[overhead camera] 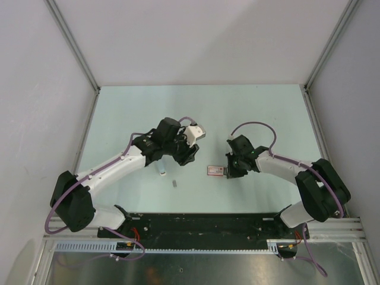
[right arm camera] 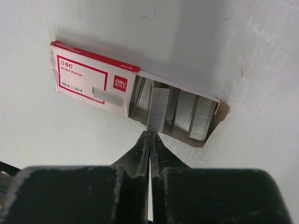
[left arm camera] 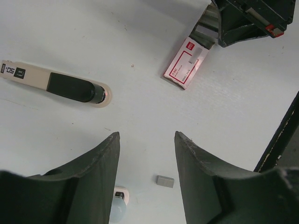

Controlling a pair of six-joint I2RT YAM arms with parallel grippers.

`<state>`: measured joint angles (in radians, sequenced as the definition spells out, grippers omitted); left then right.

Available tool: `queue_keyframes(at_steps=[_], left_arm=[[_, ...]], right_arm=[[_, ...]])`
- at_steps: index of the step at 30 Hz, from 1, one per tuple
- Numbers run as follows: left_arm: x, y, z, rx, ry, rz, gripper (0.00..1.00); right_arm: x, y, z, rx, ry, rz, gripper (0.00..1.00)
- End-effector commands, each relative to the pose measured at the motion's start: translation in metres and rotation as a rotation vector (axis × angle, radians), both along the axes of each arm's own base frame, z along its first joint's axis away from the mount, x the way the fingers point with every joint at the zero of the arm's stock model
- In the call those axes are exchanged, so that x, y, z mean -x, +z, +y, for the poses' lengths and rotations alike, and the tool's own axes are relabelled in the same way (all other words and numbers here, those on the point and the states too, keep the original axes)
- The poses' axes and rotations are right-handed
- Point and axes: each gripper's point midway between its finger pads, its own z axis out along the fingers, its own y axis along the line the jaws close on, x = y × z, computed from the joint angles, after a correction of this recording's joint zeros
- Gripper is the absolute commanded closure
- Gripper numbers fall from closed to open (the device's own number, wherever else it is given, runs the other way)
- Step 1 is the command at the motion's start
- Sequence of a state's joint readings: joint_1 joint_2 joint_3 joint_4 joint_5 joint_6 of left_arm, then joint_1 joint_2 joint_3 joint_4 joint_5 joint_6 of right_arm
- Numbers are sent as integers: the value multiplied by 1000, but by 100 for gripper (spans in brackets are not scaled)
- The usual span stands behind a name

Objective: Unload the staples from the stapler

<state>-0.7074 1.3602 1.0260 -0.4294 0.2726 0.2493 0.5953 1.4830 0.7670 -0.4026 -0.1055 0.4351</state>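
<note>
Right gripper [right arm camera: 149,136] clenched on a staple strip [right arm camera: 158,108] at a small box [right arm camera: 93,77]; left gripper [left arm camera: 147,140] released above the table [overhead camera: 249,107].

The right gripper's two fingers pinch the near end of the strip, which lies in the open end of the red-and-white box among other grey strips. The left gripper's fingers are spread apart and hold nothing. The pale blue stapler [overhead camera: 160,169] lies on the table just beside the left gripper, mostly hidden behind one finger in the left wrist view. A short grey piece of staples [left arm camera: 165,181] lies loose on the table near the stapler. A beige and black tool [left arm camera: 56,84] marked 50 lies apart from them.
</note>
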Motion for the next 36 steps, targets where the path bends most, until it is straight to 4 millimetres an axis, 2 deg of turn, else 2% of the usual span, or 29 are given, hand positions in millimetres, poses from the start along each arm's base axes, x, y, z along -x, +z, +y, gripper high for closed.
queue_keyframes(at_steps=[1, 12, 20, 25, 28, 30, 33, 36], left_arm=[[4, 10, -2, 12, -62, -65, 45], [7, 5, -2, 1, -74, -63, 44], [10, 1, -3, -8, -83, -56, 44], [10, -5, -3, -22, -92, -50, 44], [7, -18, -4, -56, -97, -42, 44], [3, -29, -4, -82, -102, -38, 44], [-3, -43, -8, -114, -111, -31, 44], [-9, -52, -15, -135, -120, -33, 44]], right_arm=[[-14, 9, 10, -32, 17, -38, 100], [-21, 12, 16, -44, 27, -51, 100], [-28, 22, 24, -77, 32, -69, 100], [-28, 35, 33, -130, 44, -78, 97], [-27, 49, 36, -161, 46, -96, 95], [-28, 61, 31, -175, 28, -113, 94], [-32, 75, 15, -179, -26, -135, 92], [-33, 75, -10, -164, -103, -134, 90]])
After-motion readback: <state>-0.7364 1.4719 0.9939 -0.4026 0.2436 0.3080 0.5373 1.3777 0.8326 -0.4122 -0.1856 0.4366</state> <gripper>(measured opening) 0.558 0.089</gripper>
